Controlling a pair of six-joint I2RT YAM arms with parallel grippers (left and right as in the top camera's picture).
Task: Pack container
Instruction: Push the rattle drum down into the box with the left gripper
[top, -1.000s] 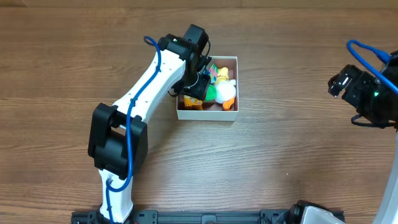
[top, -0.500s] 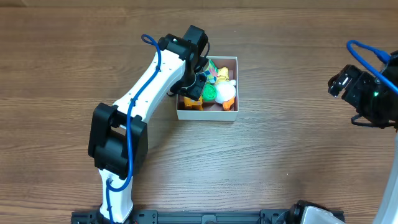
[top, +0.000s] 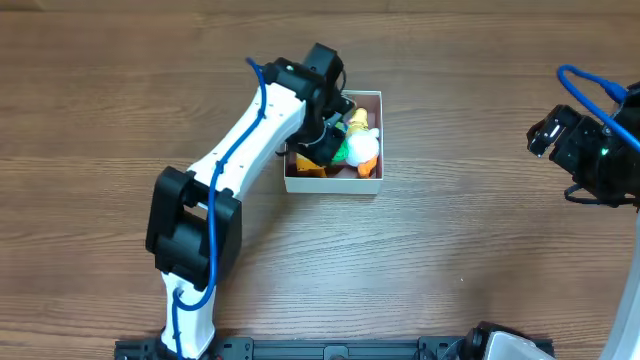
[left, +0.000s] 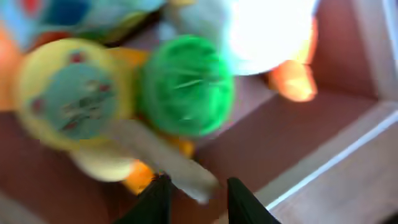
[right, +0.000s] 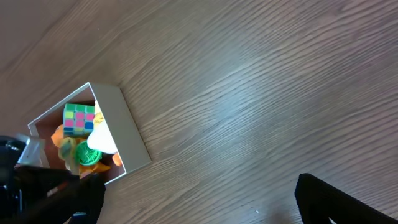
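Left gripper (left: 196, 200), seen by its own wrist camera: the jaws stand a narrow gap apart, up near the container's rim. A pale strip (left: 165, 158) ends right at that gap, but the view is too blurred to tell whether it is pinched. Just ahead lie a green ball (left: 185, 84) and a yellow toy (left: 74, 93), touching each other, with a white toy (left: 267, 31) behind them. The overhead view shows the container a little left of the middle of the table (top: 450, 250), with the toys spread through it and the left arm leaning over its left wall. Far to the right, well apart from the box, the right gripper (right: 196, 193) hangs spread wide and empty.

Likely hazards:
- If the strip is caught, lifting may drag neighbouring toys over the thin wall.
- A sideways move may push the light box across the table.
- Closing now may squeeze the ball away.
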